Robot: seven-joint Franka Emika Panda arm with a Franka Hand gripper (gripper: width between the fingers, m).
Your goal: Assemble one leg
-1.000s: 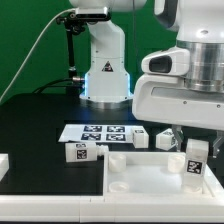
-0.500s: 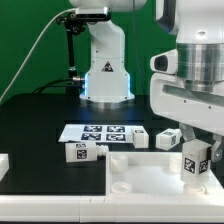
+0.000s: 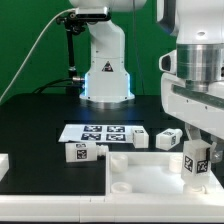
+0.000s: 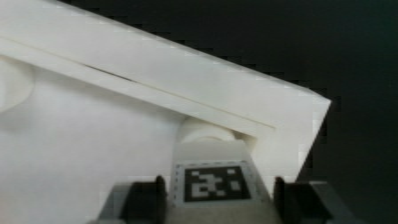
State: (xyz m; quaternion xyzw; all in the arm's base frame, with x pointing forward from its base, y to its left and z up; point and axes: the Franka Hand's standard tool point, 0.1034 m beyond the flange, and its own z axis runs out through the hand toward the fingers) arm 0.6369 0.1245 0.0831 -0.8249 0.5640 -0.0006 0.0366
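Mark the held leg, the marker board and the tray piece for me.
held leg (image 3: 194,162): exterior view, on its tagged face.
marker board (image 3: 100,131): exterior view, middle of its tag row.
tray piece (image 3: 143,174): exterior view, floor inside the rims.

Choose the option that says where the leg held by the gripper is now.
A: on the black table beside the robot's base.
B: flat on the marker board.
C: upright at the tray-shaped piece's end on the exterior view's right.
C: the leg is held upright in the gripper, over the white tray-shaped piece at its end on the exterior view's right.
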